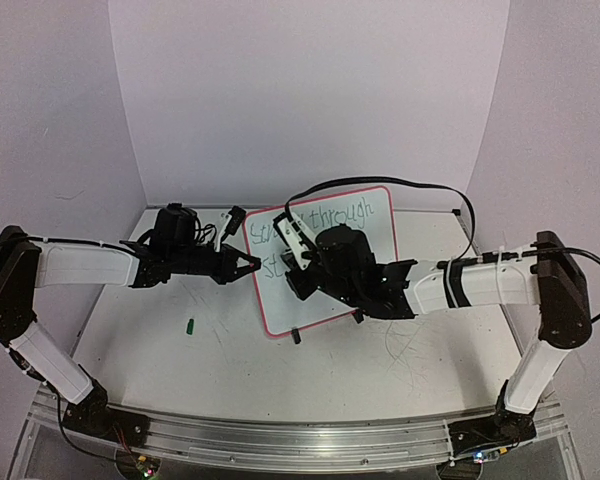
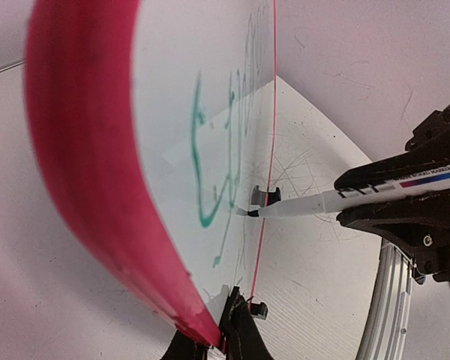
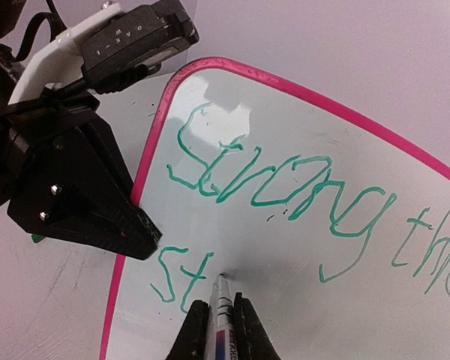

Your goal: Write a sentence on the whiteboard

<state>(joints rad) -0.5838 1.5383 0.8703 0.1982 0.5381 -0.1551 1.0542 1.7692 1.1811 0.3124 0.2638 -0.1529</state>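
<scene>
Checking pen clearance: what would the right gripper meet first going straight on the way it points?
The pink-rimmed white rectangular whiteboard: the white marker pen shut in the right gripper points at its surface just after the green handwritten "st", tip seemingly touching.

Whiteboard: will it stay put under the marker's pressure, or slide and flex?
Likely light and thin-rimmed, so the whiteboard could slide or flex under the tip of the marker. The left gripper pinching its rim probably steadies it. Its two small clip feet likely add little grip.
</scene>
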